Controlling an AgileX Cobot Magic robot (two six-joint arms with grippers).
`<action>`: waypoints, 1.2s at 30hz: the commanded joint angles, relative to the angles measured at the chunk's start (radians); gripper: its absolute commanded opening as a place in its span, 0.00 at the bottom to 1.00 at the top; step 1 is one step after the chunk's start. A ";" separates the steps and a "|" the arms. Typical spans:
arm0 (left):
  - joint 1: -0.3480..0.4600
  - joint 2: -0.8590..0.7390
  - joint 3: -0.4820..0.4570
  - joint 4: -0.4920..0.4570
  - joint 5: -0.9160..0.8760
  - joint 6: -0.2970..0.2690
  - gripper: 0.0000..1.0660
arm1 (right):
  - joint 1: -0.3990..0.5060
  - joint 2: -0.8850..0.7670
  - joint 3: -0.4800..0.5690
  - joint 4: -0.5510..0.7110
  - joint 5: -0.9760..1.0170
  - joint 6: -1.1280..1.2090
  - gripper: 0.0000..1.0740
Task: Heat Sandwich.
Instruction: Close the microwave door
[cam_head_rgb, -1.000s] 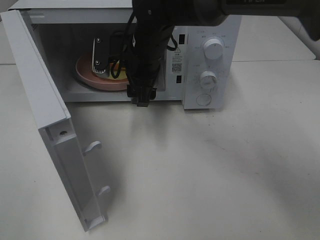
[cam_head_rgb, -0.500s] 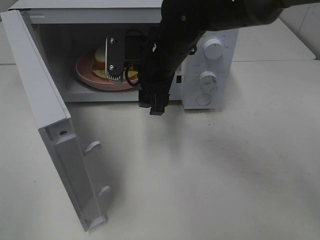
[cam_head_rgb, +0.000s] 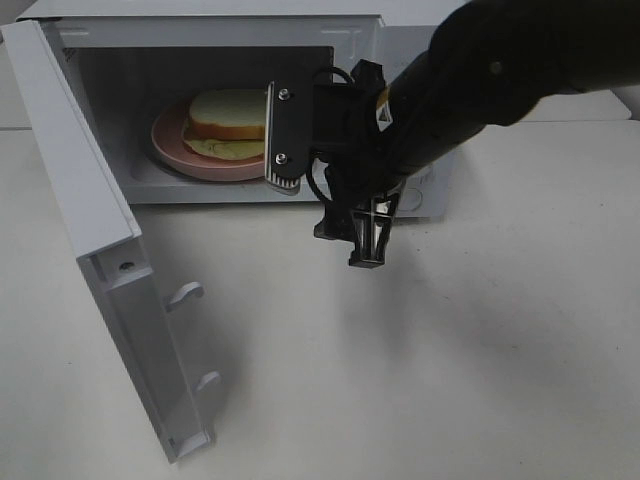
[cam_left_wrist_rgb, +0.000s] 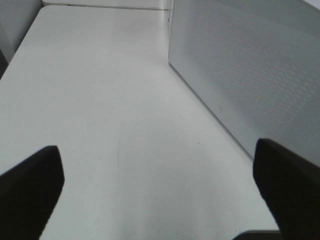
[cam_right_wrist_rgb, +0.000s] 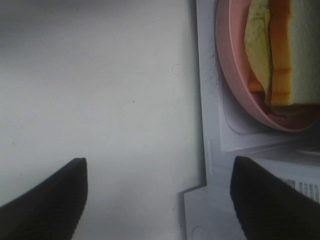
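Note:
The sandwich (cam_head_rgb: 228, 122), white bread with pale filling, lies on a round pink plate (cam_head_rgb: 175, 150) inside the open microwave (cam_head_rgb: 200, 20). The right wrist view shows the sandwich (cam_right_wrist_rgb: 282, 50) and the plate (cam_right_wrist_rgb: 235, 75) just beyond the gripper. My right gripper (cam_head_rgb: 325, 188) hangs outside the cavity, in front of its right side, open and empty; its dark fingertips (cam_right_wrist_rgb: 50, 200) frame bare table. My left gripper (cam_left_wrist_rgb: 160, 200) is open over the table with nothing between its fingers, and it is out of the exterior high view.
The microwave door (cam_head_rgb: 90, 230) stands swung out to the left, reaching toward the table's front. The right arm covers most of the control panel. A perforated white panel (cam_left_wrist_rgb: 250, 75) rises beside the left gripper. White table (cam_head_rgb: 450, 350) lies in front.
My right arm has drawn back out of the microwave cavity, moving right and toward the front. The sandwich and plate, half hidden before, now show inside. The left gripper is unchanged.

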 joint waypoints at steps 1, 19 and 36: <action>-0.002 -0.023 0.002 0.001 -0.011 -0.009 0.92 | 0.003 -0.060 0.064 0.000 -0.034 0.050 0.71; -0.002 -0.023 0.002 0.001 -0.011 -0.009 0.92 | 0.003 -0.309 0.270 0.055 0.077 0.678 0.71; -0.002 -0.023 0.002 0.001 -0.011 -0.009 0.92 | 0.003 -0.641 0.270 0.053 0.420 0.928 0.71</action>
